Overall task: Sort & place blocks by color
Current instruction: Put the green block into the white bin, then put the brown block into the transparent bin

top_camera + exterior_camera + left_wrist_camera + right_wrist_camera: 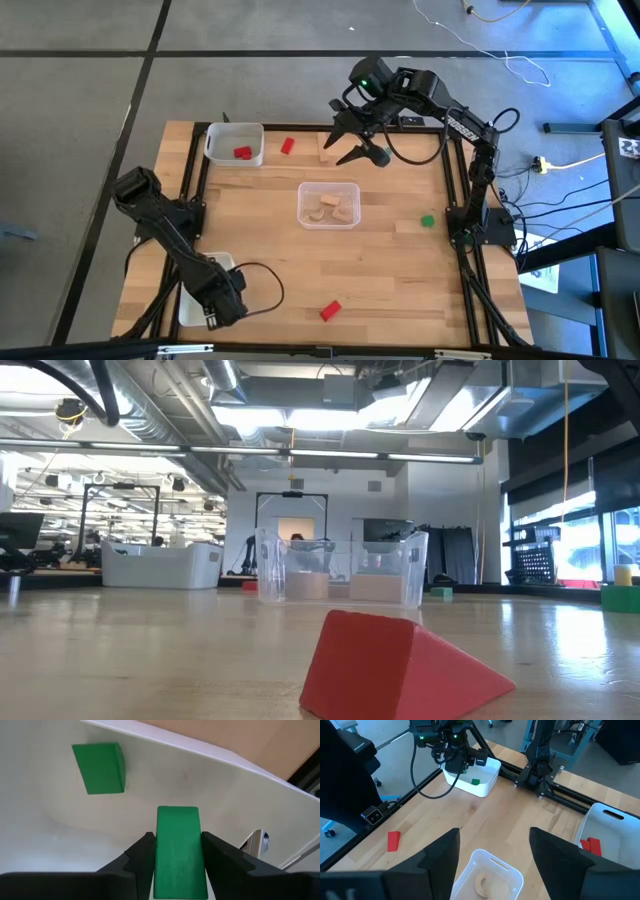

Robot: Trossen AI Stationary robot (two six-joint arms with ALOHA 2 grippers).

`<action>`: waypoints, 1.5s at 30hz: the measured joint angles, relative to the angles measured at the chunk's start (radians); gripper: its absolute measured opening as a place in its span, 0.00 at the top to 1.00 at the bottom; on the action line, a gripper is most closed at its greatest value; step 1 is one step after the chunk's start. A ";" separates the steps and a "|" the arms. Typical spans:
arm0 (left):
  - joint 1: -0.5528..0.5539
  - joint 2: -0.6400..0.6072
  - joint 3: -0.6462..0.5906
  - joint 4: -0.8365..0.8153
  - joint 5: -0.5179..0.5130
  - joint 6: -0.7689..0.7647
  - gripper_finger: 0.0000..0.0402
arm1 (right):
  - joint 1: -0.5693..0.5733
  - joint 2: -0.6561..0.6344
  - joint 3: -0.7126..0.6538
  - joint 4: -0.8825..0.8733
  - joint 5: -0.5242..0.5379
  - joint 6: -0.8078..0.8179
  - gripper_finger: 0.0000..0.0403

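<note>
Placement is the step in hand, by my reading: the left tool [179, 865] hangs inside the white tray [190, 300] at the counter's [260, 270] near-left corner, its fingers [142, 857] clamped on the flanks of a green block [179, 851]. To do it well, the block should go low, close to the tray floor, before the fingers part, so it does not bounce over the rim. It should also land apart from the second green block [98, 768], which lies loose on the tray floor ahead of the tool and not touching the held one. A straight lift out afterwards should keep the fingers off the tray wall.

Farther right of that tool, a red wedge block [330, 310] lies on the bare counter near the front edge. The clear tray [329, 205] at mid-counter holds light-wood pieces [335, 207]. Beyond it, another white tray [235, 143] holds a red block [242, 152], with a second red block [288, 146] just outside it on the counter.

The right tool [356, 140] hovers at the far edge with its fingers spread wide and nothing between them; a light-wood block [327, 147] lies just beside it. Two green blocks are left on the counter, one well to the right of the clear tray and one at the far side by the right tool.
</note>
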 joint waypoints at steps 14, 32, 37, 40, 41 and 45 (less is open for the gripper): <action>0.000 0.000 0.000 -0.011 -0.015 0.053 0.60 | 0.000 0.000 0.000 -0.010 0.000 0.000 0.41; 0.139 -0.272 0.000 -0.279 -0.292 0.076 0.60 | 0.000 0.000 0.000 -0.059 0.007 0.081 0.41; 0.215 -0.396 0.000 -0.313 -0.484 0.072 0.60 | 0.000 0.000 0.000 -0.114 0.007 0.128 0.41; 0.266 -0.458 0.000 -0.313 -0.596 0.074 0.60 | 0.001 0.000 0.000 -0.131 0.027 0.134 0.41; 0.286 -0.475 0.000 -0.312 -0.629 0.081 0.60 | 0.003 0.000 0.000 -0.133 0.052 0.156 0.41; 0.362 -0.520 0.000 -0.312 -0.744 0.111 0.60 | 0.008 0.000 0.000 -0.156 0.272 0.313 0.41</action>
